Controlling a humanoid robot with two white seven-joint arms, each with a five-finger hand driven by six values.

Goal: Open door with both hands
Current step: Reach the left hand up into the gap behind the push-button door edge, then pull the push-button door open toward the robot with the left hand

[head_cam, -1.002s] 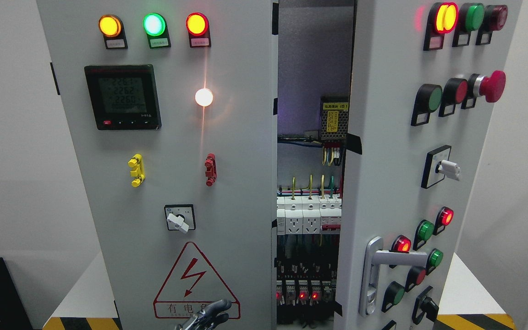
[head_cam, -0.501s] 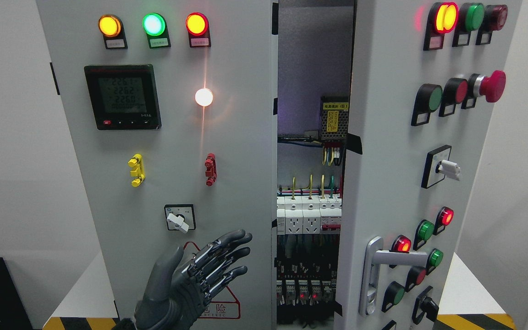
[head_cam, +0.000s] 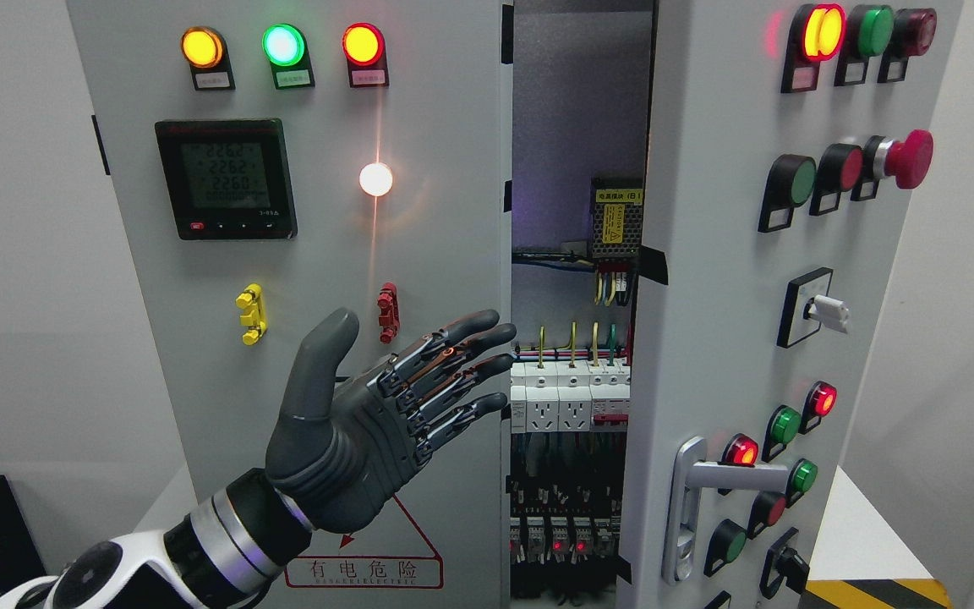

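A robot's left hand [head_cam: 373,414] rises from the lower left of the frame, its dark grey fingers [head_cam: 462,372] spread and straight, holding nothing, thumb pointing up. The fingertips reach the right edge of the left door [head_cam: 309,254] of a grey electrical cabinet; whether they touch that edge cannot be told. The wrist, banded in silver and black, runs down to a white forearm at the bottom left corner.

The left door fills the centre-left of the frame and faces the camera. Partly behind the hand sits a red-bordered warning triangle [head_cam: 407,529] with a label of Chinese characters below it. Above the hand are a yellow clip [head_cam: 251,314] and a red clip [head_cam: 387,312], then a digital meter [head_cam: 226,178] with a lit green screen, a glowing white lamp [head_cam: 376,178], and, along the top, three lit indicator lights [head_cam: 282,45] in amber, green and red.

The right door [head_cam: 707,321] stands swung toward the camera at the right of the frame, carrying a silver lever handle [head_cam: 694,503] low down, rows of red and green push buttons, and a red mushroom-head stop button [head_cam: 905,158] in the upper right.

Between the two doors, in the centre of the frame, the gap shows white breakers [head_cam: 570,397], coloured wires and a row of small red lights at the bottom.
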